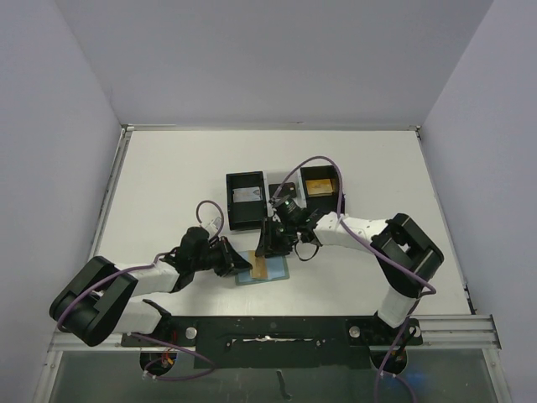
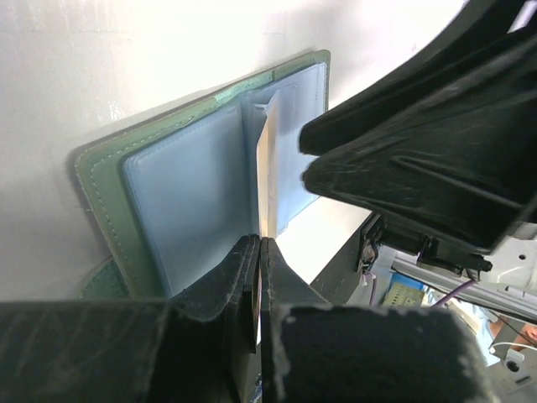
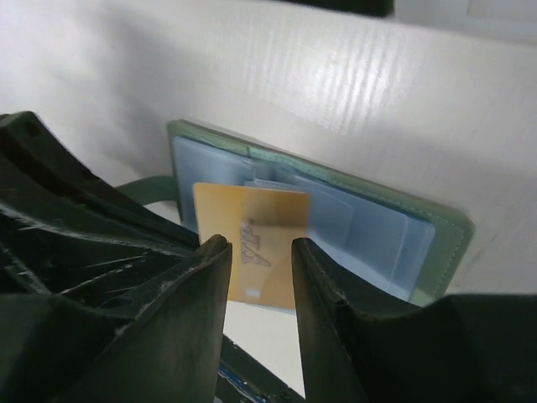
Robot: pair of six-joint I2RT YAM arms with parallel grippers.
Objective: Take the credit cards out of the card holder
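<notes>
Gold card (image 3: 252, 220) between right gripper's (image 3: 260, 246) parted fingers (left gripper (image 2: 260, 245) pinching its edge)

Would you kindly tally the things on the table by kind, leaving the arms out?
Black boxes: 2, left box, right box
Card holder: 1
Cards in plain sight: 3, gold card at the holder, grey card in left box, gold one in right box
White box with a black thing in it: 1
Total: 7

Left hand (image 2: 258, 252) clamped, right hand (image 3: 261, 252) parted
</notes>
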